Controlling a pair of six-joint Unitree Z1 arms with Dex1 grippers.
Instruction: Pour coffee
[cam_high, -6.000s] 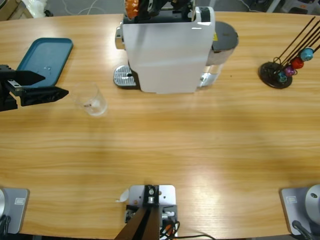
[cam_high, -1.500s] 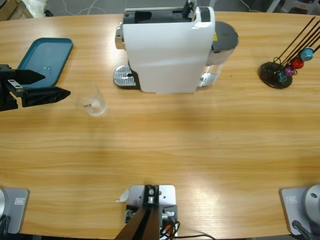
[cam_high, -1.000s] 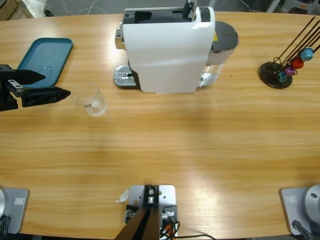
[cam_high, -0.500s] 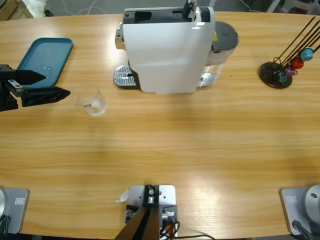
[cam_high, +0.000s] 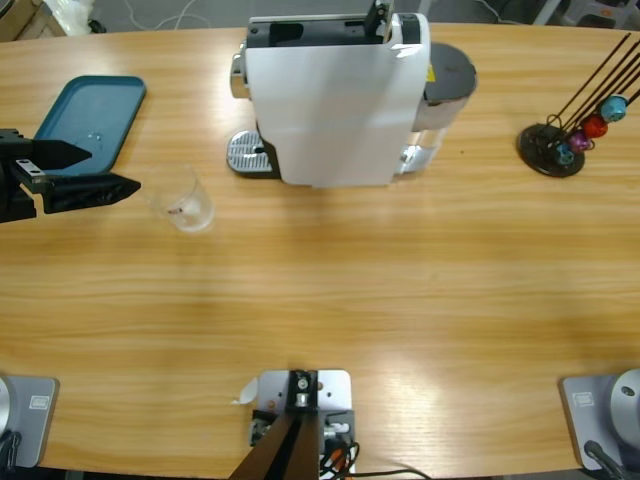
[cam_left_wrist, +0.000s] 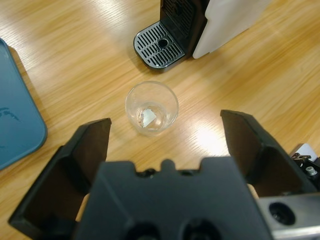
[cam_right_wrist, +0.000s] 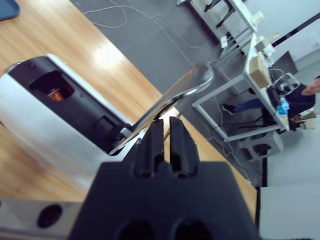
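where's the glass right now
In the high view the glass stands on the table's left side, just ahead of the left gripper, below-left of the coffee machine.

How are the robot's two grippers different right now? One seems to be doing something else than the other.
The left gripper has its jaws spread wide, while the right gripper has its jaws pressed together. The left one points down at a clear glass on the table, not touching it; the right one is up by the raised silver lever of the white coffee machine. Both have two black jaws.

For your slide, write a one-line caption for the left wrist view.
Open left gripper hovers over a glass near the coffee machine's drip tray.
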